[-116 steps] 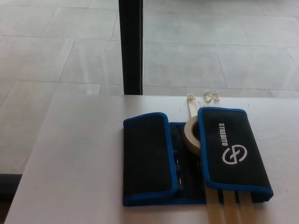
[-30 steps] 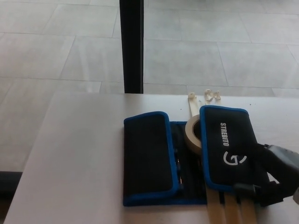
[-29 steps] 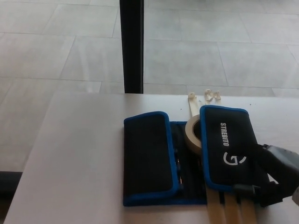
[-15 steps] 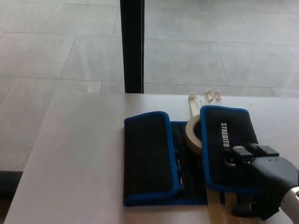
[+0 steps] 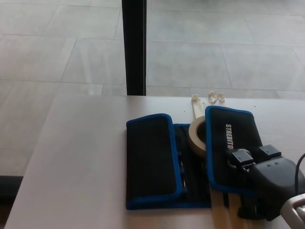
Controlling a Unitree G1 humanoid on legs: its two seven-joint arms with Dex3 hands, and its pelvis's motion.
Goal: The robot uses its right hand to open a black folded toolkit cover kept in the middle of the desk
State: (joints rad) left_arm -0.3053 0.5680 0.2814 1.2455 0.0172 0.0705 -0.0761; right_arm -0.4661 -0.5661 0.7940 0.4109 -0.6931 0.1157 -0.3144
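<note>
On the right flap of the toolkit cover (image 5: 190, 160), toward its near end, the right hand (image 5: 264, 183) rests on the fabric, one fingertip (image 5: 242, 156) on the white logo, the other to its right. Whether it grips the flap's edge or only presses on it, I cannot tell. The cover lies mid-desk (image 5: 81, 157), both flaps folded inward, their long axes running away from the robot (a roll of tape (image 5: 196, 136) sits between them). The flap's free blue edge lies to the hand's left, its hinge under the hand's right side, so it probably must swing rightward.
</note>
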